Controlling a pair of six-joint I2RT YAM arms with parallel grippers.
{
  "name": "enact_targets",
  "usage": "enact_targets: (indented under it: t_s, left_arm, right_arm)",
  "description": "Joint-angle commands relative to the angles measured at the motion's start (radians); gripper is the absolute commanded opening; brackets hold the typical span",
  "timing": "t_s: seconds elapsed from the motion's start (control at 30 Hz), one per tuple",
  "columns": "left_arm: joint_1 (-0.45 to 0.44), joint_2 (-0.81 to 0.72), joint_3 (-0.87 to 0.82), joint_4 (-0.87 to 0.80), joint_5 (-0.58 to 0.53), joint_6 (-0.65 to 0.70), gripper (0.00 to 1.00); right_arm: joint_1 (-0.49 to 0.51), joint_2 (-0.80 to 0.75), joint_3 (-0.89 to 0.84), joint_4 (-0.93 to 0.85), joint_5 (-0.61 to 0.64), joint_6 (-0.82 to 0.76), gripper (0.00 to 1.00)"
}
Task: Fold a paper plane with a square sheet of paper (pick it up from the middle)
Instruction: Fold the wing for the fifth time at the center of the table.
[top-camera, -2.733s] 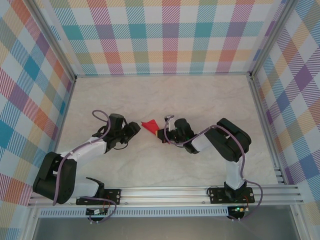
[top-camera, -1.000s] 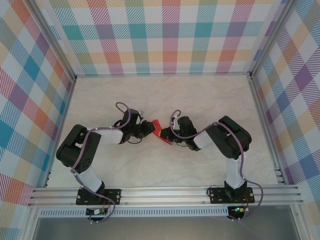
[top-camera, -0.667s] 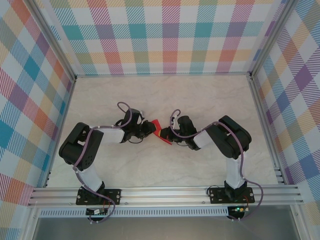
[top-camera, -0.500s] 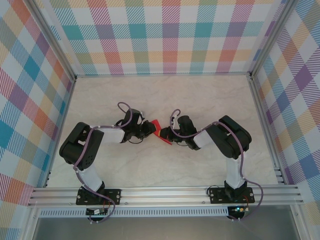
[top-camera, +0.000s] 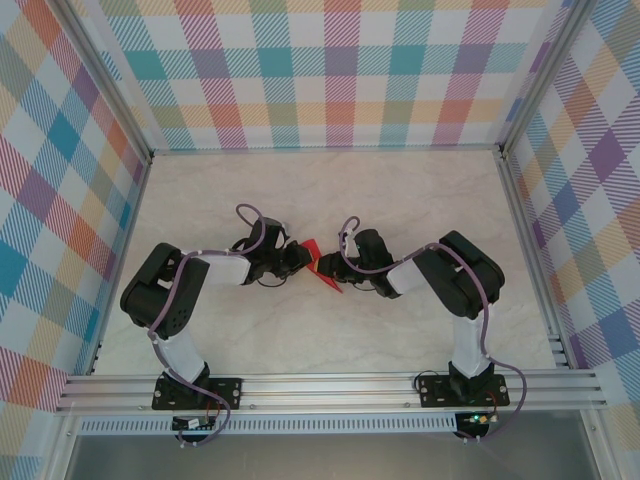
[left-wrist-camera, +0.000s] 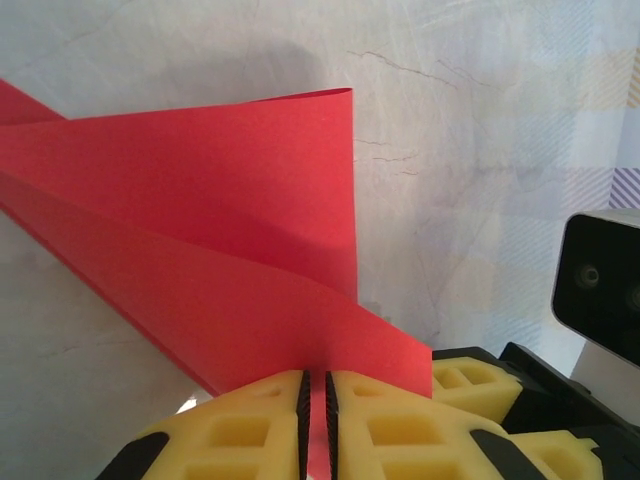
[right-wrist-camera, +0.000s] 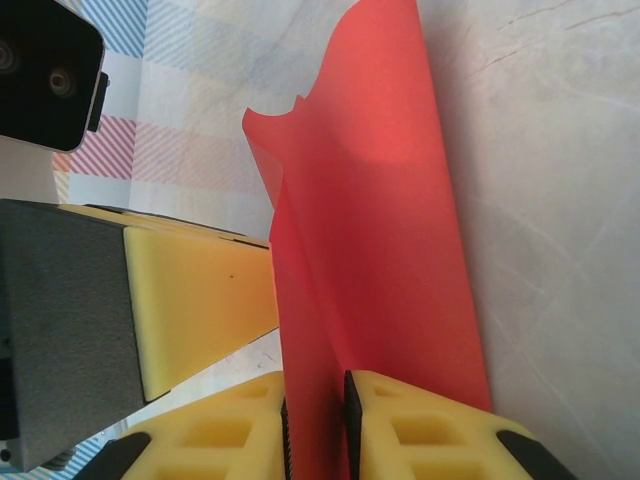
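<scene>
Square sheet of paper (top-camera: 316, 256), bright red, already creased into layered flaps, sits mid-table, pinched betw. both grippers. Surface: pale marble-look tabletop (top-camera: 420, 200), matte, faint grey veins, bare apart from the paper and arms. Room: pastel plaid walls (top-camera: 330, 70) on back, L and R sides; aluminium posts at the corners, aluminium rail (top-camera: 330, 388) along the near edge where the arm bases bolt on. Left gripper (top-camera: 297, 258) comes in from the L; in the left wrist view its yellow fingers (left-wrist-camera: 250, 420) are nearly together w/ only a thin red strip betw. them, clamped on the paper's (left-wrist-camera: 200, 220) lower edge. Right gripper (top-camera: 333, 270) comes in from the R; in the right wrist view its yellow fingers (right-wrist-camera: 420, 430) stand a bit wider apart w/ the paper (right-wrist-camera: 380, 230) running up through the gap, can't tell if the pads actually press it. The two gripper tips are close together, paper betw. them. Paper's upper edges are free, one flap curling. Open tabletop all round: wide towards the back wall, also L, R and near side; L arm's elbow is close to the L wall, R arm's a little way off the R wall.
</scene>
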Motion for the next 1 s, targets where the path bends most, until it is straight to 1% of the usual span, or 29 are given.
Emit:
enact_targets:
  t_s: [0.0,0.23,0.57,0.63,0.8,0.97]
  left_arm:
    - [-0.006,0.020,0.023,-0.028,-0.015,0.019,0.15]
    - [-0.006,0.032,0.028,-0.034,-0.012,0.023,0.15]
    - [-0.007,0.043,0.043,-0.041,-0.003,0.029,0.15]
    - [-0.006,0.041,0.044,-0.041,0.001,0.032,0.15]
    - [-0.007,0.019,0.036,-0.022,0.013,0.033,0.16]
    - [-0.006,-0.006,0.023,0.007,0.017,0.033,0.19]
  right_arm:
    - [-0.008,-0.014,0.001,-0.099,-0.009,-0.028,0.22]
    - [-0.009,-0.041,0.006,-0.168,0.003,-0.042,0.22]
    - [-0.010,-0.072,0.007,-0.219,0.012,-0.060,0.23]
    - [-0.010,-0.077,0.006,-0.227,0.020,-0.062,0.21]
    - [-0.010,-0.076,-0.002,-0.233,0.056,-0.054,0.11]
    - [-0.011,-0.061,-0.031,-0.186,0.089,-0.001,0.09]
